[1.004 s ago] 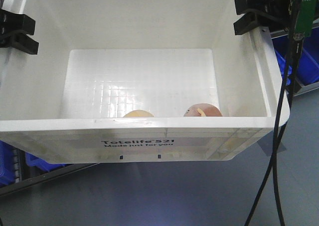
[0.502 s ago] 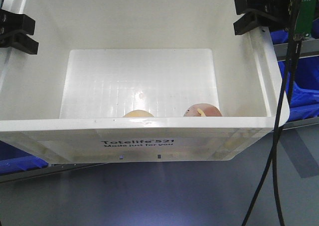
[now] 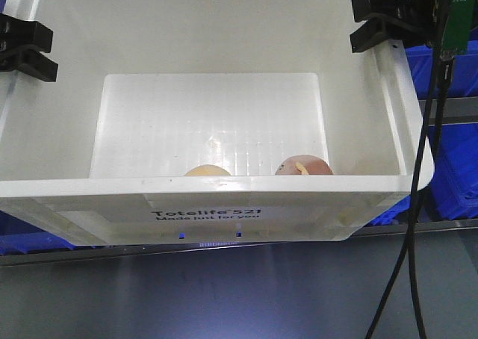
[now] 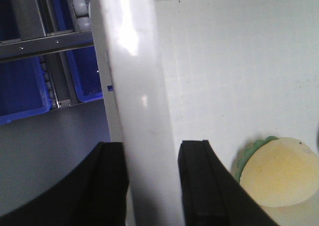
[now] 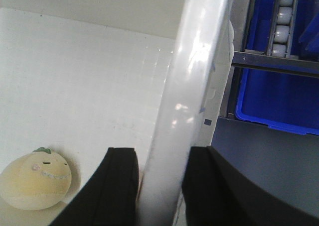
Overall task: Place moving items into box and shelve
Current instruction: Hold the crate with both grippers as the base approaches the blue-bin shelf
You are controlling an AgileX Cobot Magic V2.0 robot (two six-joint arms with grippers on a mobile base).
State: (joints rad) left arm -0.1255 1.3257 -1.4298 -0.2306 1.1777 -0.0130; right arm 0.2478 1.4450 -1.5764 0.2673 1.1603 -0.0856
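The white box (image 3: 224, 212), printed "Totelife 521", is held up by its two side rims. My left gripper (image 3: 26, 48) is shut on the left rim (image 4: 144, 111), one finger outside and one inside. My right gripper (image 3: 382, 22) is shut the same way on the right rim (image 5: 192, 86). Both moving items lie on the box floor against the printed wall. One is the pale cream lump (image 3: 208, 171). The other is the reddish-brown lump (image 3: 304, 166) with a yellow stripe. A cream lump (image 4: 276, 173) with a green leaf shows beside my left gripper (image 4: 152, 151). A similar one (image 5: 35, 178) shows left of my right gripper (image 5: 159, 159).
Blue plastic bins (image 3: 448, 167) on a grey metal rack (image 3: 418, 227) lie behind and below the box on both sides. Roller tracks (image 5: 281, 17) and a blue bin (image 5: 279, 96) show past the right rim. A black cable (image 3: 418, 204) hangs at the right. Grey floor is below.
The box stays fixed between both grippers. The blue bins and rack rail behind it have slid down and inward in the view, so the whole rig has moved relative to the shelf.
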